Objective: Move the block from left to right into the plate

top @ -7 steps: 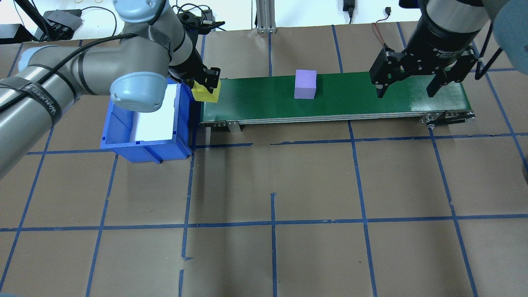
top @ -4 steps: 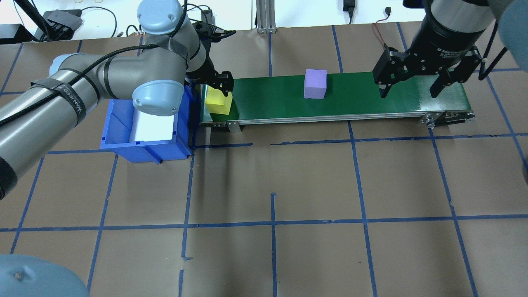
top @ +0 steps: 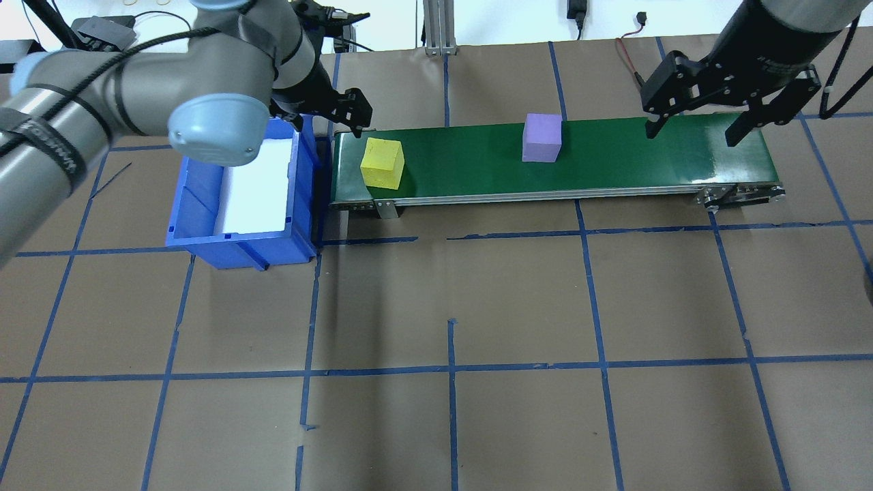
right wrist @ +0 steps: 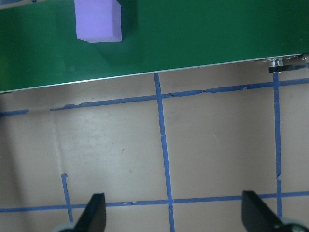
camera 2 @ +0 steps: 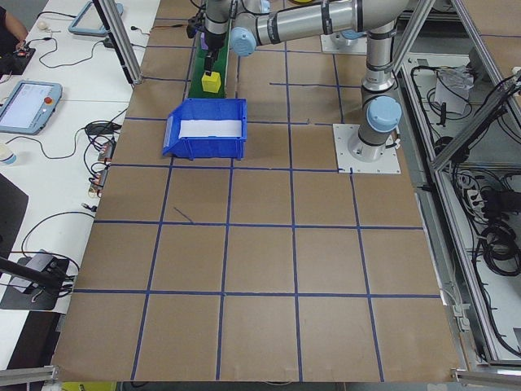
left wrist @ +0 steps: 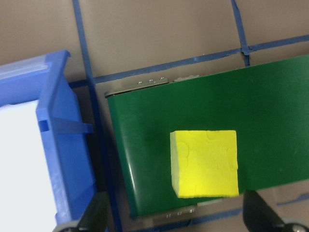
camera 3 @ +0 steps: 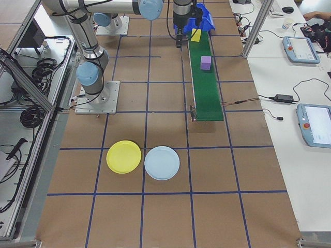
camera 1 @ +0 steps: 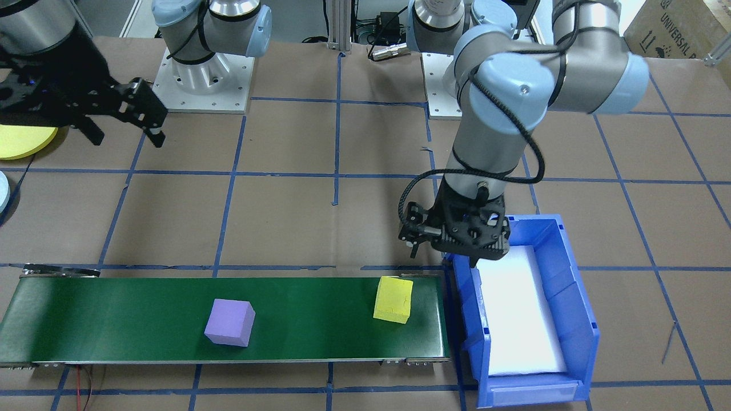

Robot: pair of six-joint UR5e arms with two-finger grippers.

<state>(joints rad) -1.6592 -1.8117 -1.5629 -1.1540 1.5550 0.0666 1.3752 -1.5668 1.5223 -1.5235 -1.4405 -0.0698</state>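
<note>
Yellow block (top: 382, 163) flat on green conveyor belt (top: 614, 164) near the end by the blue bin (top: 204, 225), free of any grip; purple block (top: 542, 137) further along the belt, also untouched. Left gripper (top: 326, 112) above the bin's belt-side corner just beside the yellow block, fingers spread and empty; right gripper (top: 696, 127) over the bare table beside the belt, fingers likewise spread wide with nothing between them. Yellow plate (camera 3: 123, 156) on the brown table (camera 3: 155, 217) well past the belt's end, just beside a pale blue plate (camera 3: 162, 163), no block in either.
</note>
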